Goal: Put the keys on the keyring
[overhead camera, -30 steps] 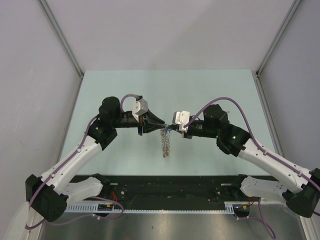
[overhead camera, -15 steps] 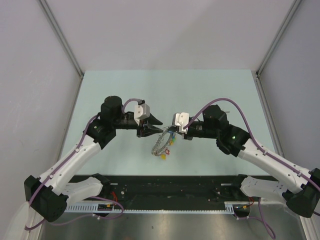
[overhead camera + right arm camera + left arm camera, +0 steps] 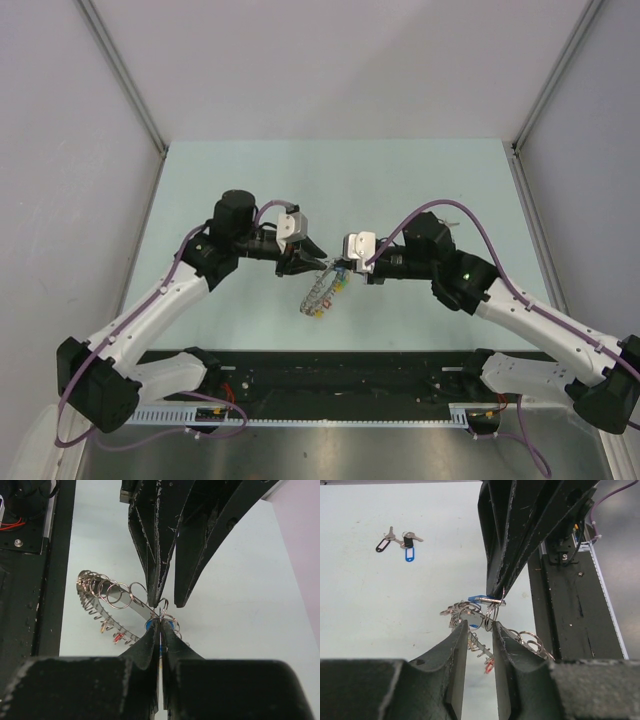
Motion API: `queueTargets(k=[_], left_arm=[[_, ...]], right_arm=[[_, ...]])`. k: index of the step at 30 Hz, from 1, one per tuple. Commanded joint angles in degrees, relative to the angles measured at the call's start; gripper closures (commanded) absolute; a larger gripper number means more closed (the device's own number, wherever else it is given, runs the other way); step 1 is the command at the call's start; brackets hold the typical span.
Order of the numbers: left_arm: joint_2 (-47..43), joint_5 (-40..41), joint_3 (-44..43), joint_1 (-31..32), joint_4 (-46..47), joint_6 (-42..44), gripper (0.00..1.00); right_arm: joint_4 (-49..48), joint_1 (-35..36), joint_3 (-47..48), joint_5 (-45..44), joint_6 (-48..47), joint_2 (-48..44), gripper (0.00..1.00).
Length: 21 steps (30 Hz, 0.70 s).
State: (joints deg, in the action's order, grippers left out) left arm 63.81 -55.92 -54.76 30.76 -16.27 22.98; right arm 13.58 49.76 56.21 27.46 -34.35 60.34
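The keyring [image 3: 322,290] hangs in the air above the table [image 3: 420,180], midway between the two arms, its row of small keys and coloured tags drooping toward the near edge. The right gripper [image 3: 338,266] is pressed together on it, pinching the top of the wire beside a blue tag [image 3: 479,599]. The left gripper [image 3: 314,262] meets it from the other side, jaws spread a little on either side of the wire and, as far as I can tell, pinching nothing.

The loose keys [image 3: 400,540], with one black tag and one blue, lie on the table well apart from the ring, seen only from the left wrist.

The whole bundle appears to hang from one thin pinch, so a tug or twist from the left jaws could pull it free and drop it. The fingertips are also very close and could collide.

No brand or writing can be read, and the tags look blank.
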Motion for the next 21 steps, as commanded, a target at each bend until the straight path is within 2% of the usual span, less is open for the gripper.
queueTargets(k=[1, 8, 14, 17, 21], left_arm=[[0.4, -5.4, -3.0, -0.1, -0.7, 1.5, 0.70], [1.3, -6.4, -3.4, 0.6, -1.9, 1.5, 0.75], [2.2, -6.9, -3.8, 1.0, -2.3, 1.2, 0.87], [2.6, -7.3, -3.8, 1.2, -1.8, 0.4, 0.87], [3.2, -7.0, -3.9, 1.8, -2.4, 0.3, 1.00]], right_arm=[[-2.2, 0.6, 1.7, 0.9, -0.8, -0.3, 1.00], [-2.2, 1.0, 2.0, 0.7, -0.9, 0.0, 1.00], [-1.8, 1.2, 2.1, 0.5, -1.1, 0.2, 1.00], [-1.5, 1.5, 2.2, 0.2, -1.2, 0.3, 1.00], [-1.4, 1.6, 2.1, -0.4, -1.2, 0.3, 1.00]])
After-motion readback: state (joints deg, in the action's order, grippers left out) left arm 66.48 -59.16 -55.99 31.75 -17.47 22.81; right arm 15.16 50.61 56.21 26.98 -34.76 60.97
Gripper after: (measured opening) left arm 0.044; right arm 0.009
